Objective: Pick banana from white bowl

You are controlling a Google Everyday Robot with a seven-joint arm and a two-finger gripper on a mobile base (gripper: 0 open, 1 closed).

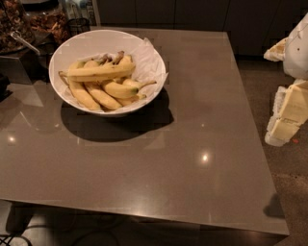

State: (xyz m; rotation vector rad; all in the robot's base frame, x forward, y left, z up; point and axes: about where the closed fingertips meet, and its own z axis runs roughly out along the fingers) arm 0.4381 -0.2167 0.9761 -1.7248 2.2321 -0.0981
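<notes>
- White bowl (107, 71): big, round, wide rim, upright on glossy grey-brown table (192, 144).
- Crumpled white paper (150, 65) lines the bowl's inside. One corner sticks out over the bowl's right rim.
- Banana (101, 72): longest one, nearly straight, yellow w/ faint brown marks. Lies crosswise on top of the heap inside the bowl, approx level. Thin brownish stem pts toward the bowl's left rim.
- Other bananas (103, 93): shorter, more curved, packed under & in front of the banana, touching it, all inside the bowl. One has a stem poking toward the bowl's right rim.
- Dark shadow (120, 120) on the table, just in front & to the right of the bowl.
- Gripper (287, 115): pale white-yellow blocks far right of the bowl, past the table's right edge, well apart from bowl & banana. Claw state: fully open, holding nothing.
- Arm (298, 45): white casing above the gripper, also far right of the bowl, cut off by the frame edge.
- Behind-left of the bowl: jars (45, 19) w/ brownish contents. Metal scoop handle (24, 42) slants just left of the bowl's rim.
- Behind the bowl, beyond the table: dark cabinets (192, 14).
- Glare spot (205, 157) on the table, front-right of the bowl.
</notes>
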